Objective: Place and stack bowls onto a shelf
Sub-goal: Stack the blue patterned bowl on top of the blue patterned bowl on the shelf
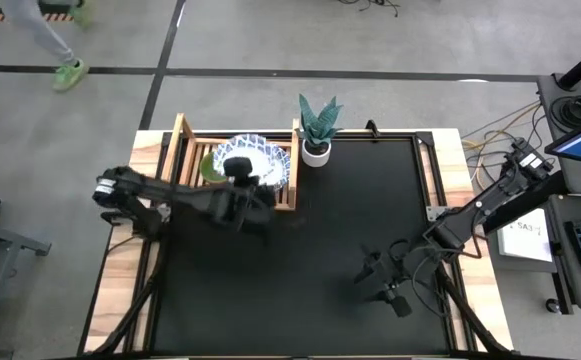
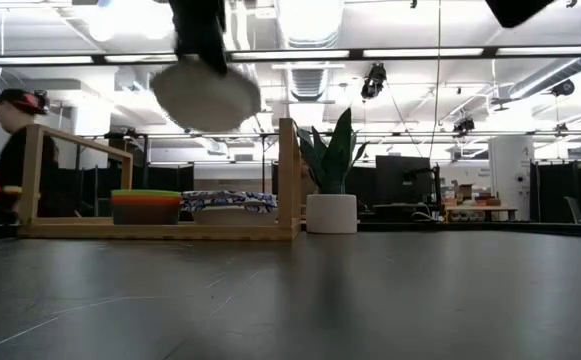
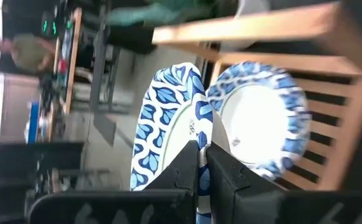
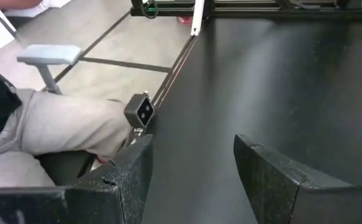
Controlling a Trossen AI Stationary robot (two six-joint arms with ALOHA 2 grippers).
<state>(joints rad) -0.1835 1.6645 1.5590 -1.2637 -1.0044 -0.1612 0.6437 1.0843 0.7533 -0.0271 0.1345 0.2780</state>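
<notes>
Left claw [image 3: 200, 163] clamped on the rim of a wide white bowl with blue leaf-patterned rim [image 3: 165, 124], carried in the air above the light wooden slatted shelf [image 1: 182, 135] at the far left of the worktop. In the low view, held bowl [image 2: 206, 95] hanging clear above the rack, not touching anything below.

Judged rigid and light, probably glazed or hard plastic: smooth, likely slippery at a thin rim pinch, liable to swing or slip if jolted; chipping possible if ceramic. Rim the sensible hold, as taken.

On the shelf, a second matching blue-patterned white bowl [image 3: 265, 121] resting on the slats, with a stack of small plain plastic bowls, green uppermost [image 2: 146, 206], beside it.

Obstructions: raised side rails and tall corner post [image 2: 289, 175] of the shelf close to the descent path. White pot with green plant [image 1: 318, 130] just beside the rack's right end.

Right claw [image 4: 193, 177] parked near the worktop's right front, fingers spread, holding nothing.
</notes>
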